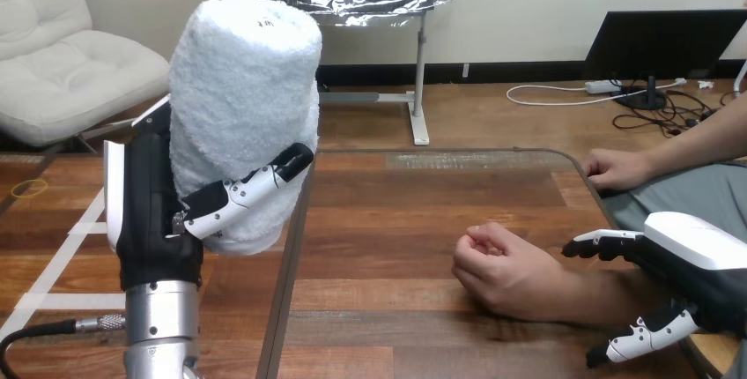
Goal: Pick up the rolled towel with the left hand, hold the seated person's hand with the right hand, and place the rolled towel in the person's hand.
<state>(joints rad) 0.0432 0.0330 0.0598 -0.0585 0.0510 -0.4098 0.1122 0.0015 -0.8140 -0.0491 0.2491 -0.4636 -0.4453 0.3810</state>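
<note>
A white rolled towel (242, 106) stands upright in my left hand (150, 211), raised above the table's left part; my thumb and fingers are curled round its lower half. The person's hand (502, 273) rests on the table at the lower right as a loose fist, palm side up. My right hand (696, 260) is at the person's forearm just behind the wrist. Its fingers (603, 243) reach over the far side and its thumb (643, 337) lies on the near side, both fairly straight and not closed on the arm.
The wooden table (396, 220) stretches between my two arms. The person's other hand (617, 167) rests on the table's far right edge. A seam in the table top runs down under the towel.
</note>
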